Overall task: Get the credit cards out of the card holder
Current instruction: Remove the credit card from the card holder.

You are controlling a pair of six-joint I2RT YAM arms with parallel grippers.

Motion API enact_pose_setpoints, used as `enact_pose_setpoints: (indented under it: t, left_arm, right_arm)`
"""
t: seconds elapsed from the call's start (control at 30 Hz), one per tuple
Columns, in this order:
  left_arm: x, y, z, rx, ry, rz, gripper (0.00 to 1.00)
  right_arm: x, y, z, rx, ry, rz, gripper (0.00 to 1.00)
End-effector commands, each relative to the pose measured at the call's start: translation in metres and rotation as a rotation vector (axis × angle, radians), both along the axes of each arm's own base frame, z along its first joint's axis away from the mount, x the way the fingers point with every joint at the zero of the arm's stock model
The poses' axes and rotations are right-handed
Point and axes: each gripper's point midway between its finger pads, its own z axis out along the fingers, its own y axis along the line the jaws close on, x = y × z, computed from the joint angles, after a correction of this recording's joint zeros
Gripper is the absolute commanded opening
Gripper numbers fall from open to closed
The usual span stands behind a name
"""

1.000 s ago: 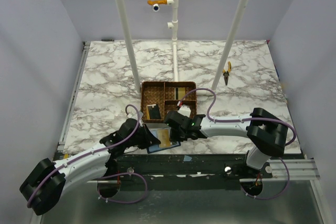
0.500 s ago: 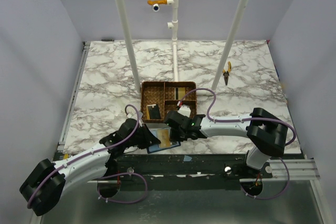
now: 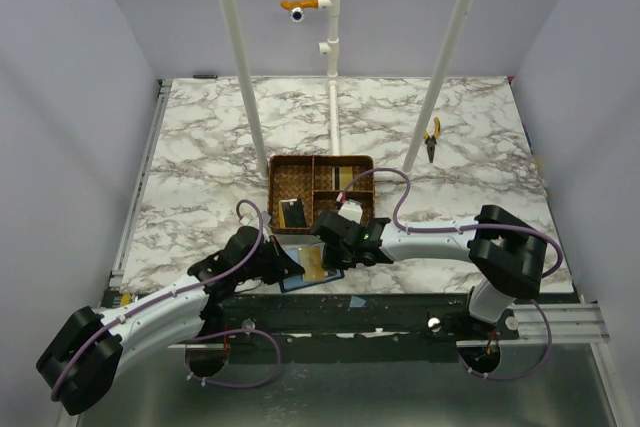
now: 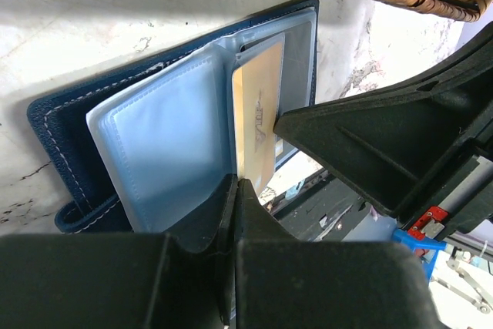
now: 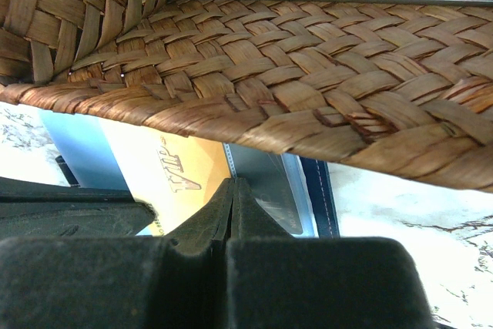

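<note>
1. Where the bench (image 3: 200, 167) reaches its near edge, about mid-width, the card holder (image 4: 54, 125) lies open and flat, with its navy cover down and its clear sleeves (image 4: 166, 144) facing up.
2. A gold card (image 4: 258, 121) marked VIP sits in a sleeve near the holder's middle. How far it is seated cannot be told.
3. The left gripper (image 4: 234, 186) has its jaws pressed together with no gap. Its tips rest at the edge of the sleeves, right beside the gold card. Whether a sleeve edge is nipped between them cannot be told.
4. The right gripper (image 5: 233, 184) also has its jaws together. Its tip points down over the gold card, just beside the near wall of the wicker tray (image 3: 320, 158). Contact with the card cannot be confirmed.
5. The wicker tray stands just beyond the holder, toward the bench's centre. A dark card (image 3: 293, 213) lies in its near left compartment, and a paler card (image 3: 351, 178) lies in its far right compartment.
6. Yellow-handled pliers (image 3: 432, 140) lie well apart from the rest, toward the right edge.
</note>
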Motion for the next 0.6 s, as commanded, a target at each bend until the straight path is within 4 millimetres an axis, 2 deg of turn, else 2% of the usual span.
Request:
enact_pose_setpoints:
  t: [0.0, 0.33, 0.57]
  left_arm:
    - [0.000, 0.003, -0.004, 0.011, -0.001, 0.006, 0.00]
    - [-0.005, 0.025, -0.018, 0.099, 0.034, 0.047, 0.00]
    - [-0.008, 0.037, -0.014, 0.120, 0.026, 0.074, 0.00]
  right_arm:
    - [-0.016, -0.041, -0.041, -0.195, 0.059, 0.010, 0.01]
    - [-0.016, -0.048, -0.041, -0.214, 0.054, 0.000, 0.01]
    - [-0.016, -0.050, -0.041, -0.218, 0.053, -0.003, 0.01]
